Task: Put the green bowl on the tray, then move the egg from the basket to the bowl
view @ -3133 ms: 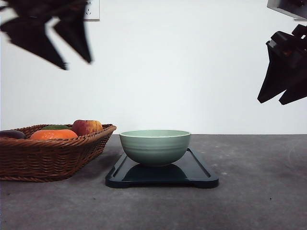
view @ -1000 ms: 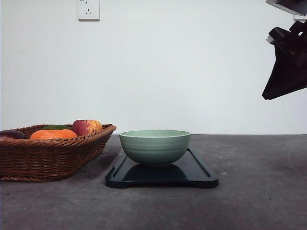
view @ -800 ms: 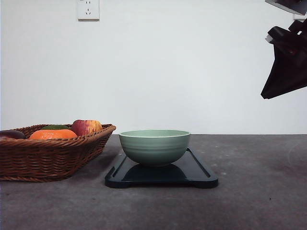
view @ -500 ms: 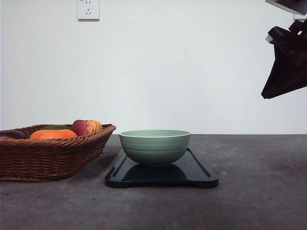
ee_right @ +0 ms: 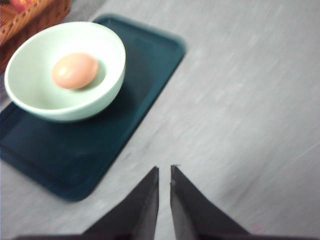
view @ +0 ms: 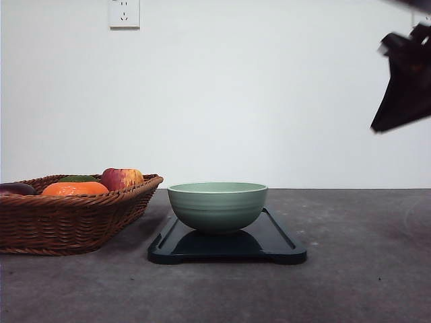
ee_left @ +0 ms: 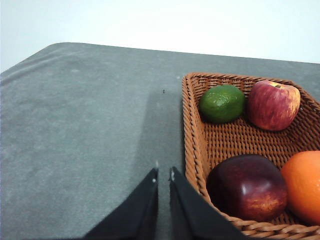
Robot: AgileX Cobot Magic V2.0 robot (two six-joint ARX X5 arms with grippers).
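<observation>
Right gripper (view: 403, 87) raised high, jaws closed

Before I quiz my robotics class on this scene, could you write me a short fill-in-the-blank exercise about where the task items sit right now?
1. The egg lies inside the green ____.
2. The green bowl stands on the dark ____.
3. The basket holds a lime, an orange and two ____.
4. The right pincer hangs over bare table, its fingers nearly ____.

Missing words: bowl; tray; apples; closed
</observation>
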